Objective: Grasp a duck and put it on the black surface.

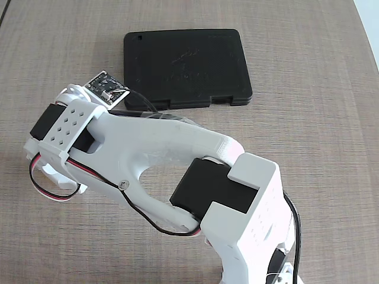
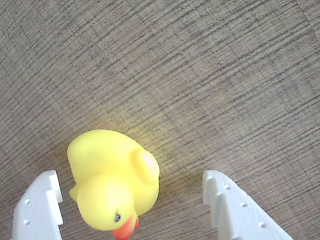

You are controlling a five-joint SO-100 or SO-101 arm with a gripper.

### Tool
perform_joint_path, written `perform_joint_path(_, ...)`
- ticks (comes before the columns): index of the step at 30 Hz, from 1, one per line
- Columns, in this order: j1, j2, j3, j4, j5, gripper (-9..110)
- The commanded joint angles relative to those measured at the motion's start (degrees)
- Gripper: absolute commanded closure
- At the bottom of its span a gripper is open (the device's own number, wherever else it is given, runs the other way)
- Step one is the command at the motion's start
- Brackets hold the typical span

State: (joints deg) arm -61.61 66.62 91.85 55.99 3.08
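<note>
The duck [image 2: 112, 185] is bright yellow with an orange-red beak. In the wrist view it sits on the wood-grain table between my two white fingers [image 2: 40, 210], closer to the left one, with a gap to the right one. My gripper [image 2: 130, 176] is open around it, low over the table. In the fixed view the duck is hidden under my arm's wrist [image 1: 74, 127]. The black surface [image 1: 186, 68] is a flat matte-black case lying at the back centre of the fixed view, up and to the right of the wrist, with nothing on it.
My white arm [image 1: 177, 160] stretches from the bottom right to the left across the brown table [image 1: 308, 136]. The table's edge shows at the top right corner [image 1: 368, 18].
</note>
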Motion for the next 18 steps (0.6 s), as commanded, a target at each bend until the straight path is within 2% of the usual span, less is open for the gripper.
perform_joint_path(1, -0.62, 0.62, -2.64, -0.62, 0.35, 74)
perform_joint_path(11, -0.62, -0.26, -4.48, -0.62, -0.18, 98)
perform_joint_path(18, -0.44, -0.18, -4.57, 0.09, 0.09, 100)
